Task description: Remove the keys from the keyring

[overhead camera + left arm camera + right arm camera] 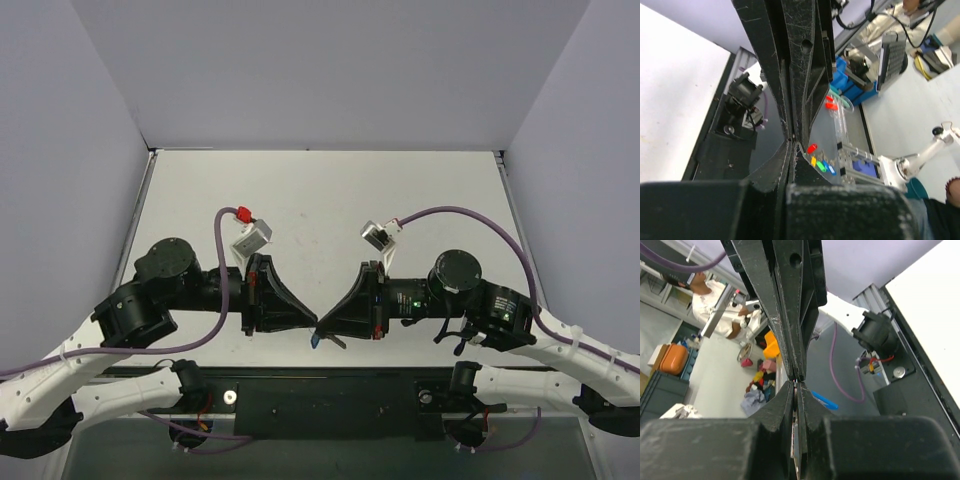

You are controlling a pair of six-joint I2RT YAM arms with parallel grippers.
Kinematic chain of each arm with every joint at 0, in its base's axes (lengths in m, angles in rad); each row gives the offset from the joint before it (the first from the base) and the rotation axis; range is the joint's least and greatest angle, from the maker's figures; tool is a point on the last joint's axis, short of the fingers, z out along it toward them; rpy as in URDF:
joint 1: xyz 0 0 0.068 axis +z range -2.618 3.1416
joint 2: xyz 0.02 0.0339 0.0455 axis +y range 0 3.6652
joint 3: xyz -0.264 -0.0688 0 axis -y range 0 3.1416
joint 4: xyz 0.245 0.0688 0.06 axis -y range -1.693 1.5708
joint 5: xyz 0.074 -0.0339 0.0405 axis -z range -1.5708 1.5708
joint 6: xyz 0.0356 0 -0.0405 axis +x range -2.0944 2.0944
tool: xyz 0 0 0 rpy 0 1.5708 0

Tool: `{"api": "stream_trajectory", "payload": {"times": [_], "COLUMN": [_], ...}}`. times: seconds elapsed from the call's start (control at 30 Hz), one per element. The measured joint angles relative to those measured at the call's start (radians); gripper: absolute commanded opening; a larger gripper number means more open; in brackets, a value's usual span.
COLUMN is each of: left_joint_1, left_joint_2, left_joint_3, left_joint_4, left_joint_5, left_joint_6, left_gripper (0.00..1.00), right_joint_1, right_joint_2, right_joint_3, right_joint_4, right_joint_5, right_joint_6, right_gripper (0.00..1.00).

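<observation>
Left claw [309, 322] meets right claw [326, 323] beside keyring [315, 341].

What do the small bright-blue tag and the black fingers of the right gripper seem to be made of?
Small bright-blue tag: probably plastic; even saturated blue, smooth, no metallic glint. Black fingers of the right gripper: likely hard plastic, matte; fine pale scratches and scuffs, no shine.

My overhead feed is evenly bright with soft shadows on the table [320, 190]; wrist feeds blur up close.
</observation>
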Motion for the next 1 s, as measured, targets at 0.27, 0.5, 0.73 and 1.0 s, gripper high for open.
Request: {"api": "stream_trajectory", "payload": {"times": [0.27,0.5,0.73,1.0], "left_joint_1": [0.001,0.001,-0.002,-0.002], "left_joint_2": [0.079,0.093,0.023,-0.144], "left_joint_3": [0.056,0.093,0.076,-0.142], "left_joint_4": [-0.089,-0.167,-0.130,0.110], "left_joint_5": [0.161,0.128,-0.091,-0.310], "left_joint_6": [0.037,0.055,0.018,-0.102], "left_gripper": [0.00,0.50,0.69,0.65], "right_joint_1": [0.002,0.005,0.004,0.004], "right_joint_2": [0.012,0.020,-0.032,-0.126], "right_joint_3": [0.005,0.006,-0.032,-0.141], "right_joint_4": [-0.059,-0.053,0.006,0.040], "right_joint_5": [-0.114,-0.131,-0.028,0.127], "right_joint_6": [-0.015,-0.020,-0.012,0.029], "right_gripper": [0.00,0.00,0.00,0.00]}}
